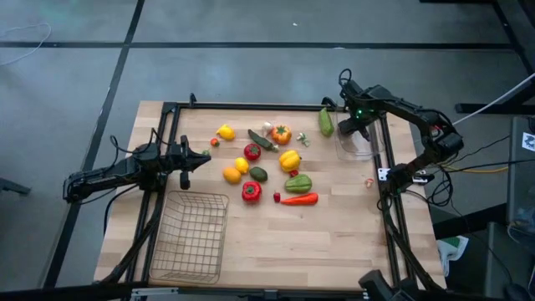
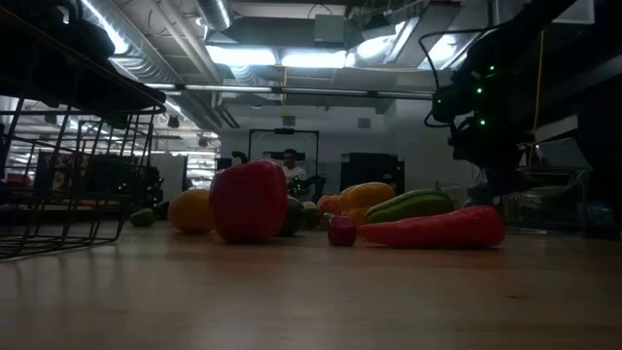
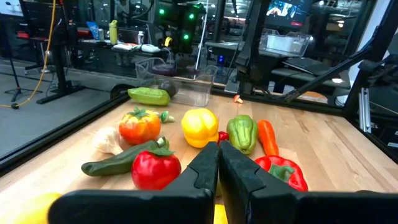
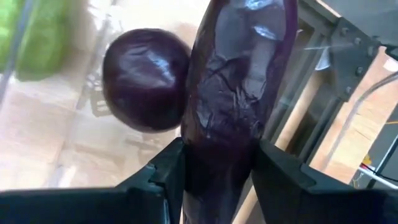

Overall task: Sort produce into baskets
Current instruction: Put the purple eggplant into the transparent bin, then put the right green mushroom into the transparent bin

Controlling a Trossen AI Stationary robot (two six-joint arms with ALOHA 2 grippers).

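Observation:
The produce lies loose in the table's middle: a red pepper (image 1: 252, 191), a yellow pepper (image 1: 290, 159), a carrot (image 1: 299, 199), a lemon (image 1: 226, 131) and others. The wire-mesh basket (image 1: 192, 238) stands at the near left. The clear plastic bin (image 1: 361, 144) stands at the far right, with a round purple eggplant (image 4: 146, 84) inside. My right gripper (image 1: 356, 125) is over the bin, shut on a long purple eggplant (image 4: 239, 81). My left gripper (image 1: 203, 160) is shut and empty, left of the produce, its closed fingers (image 3: 217, 171) pointing at it. My right gripper pinches the long eggplant's two sides (image 4: 217, 155) between its two fingers (image 4: 165, 177), which point along it. The eggplant reaches forward past the fingertips, over the bin and next to the round eggplant.
A green cucumber (image 1: 325, 122) lies just left of the bin. A small red piece (image 1: 369, 180) lies near the right rail. Black frame rails (image 1: 389, 209) run along the table's left, right and far sides. Bare wood lies along the near edge (image 1: 318, 251).

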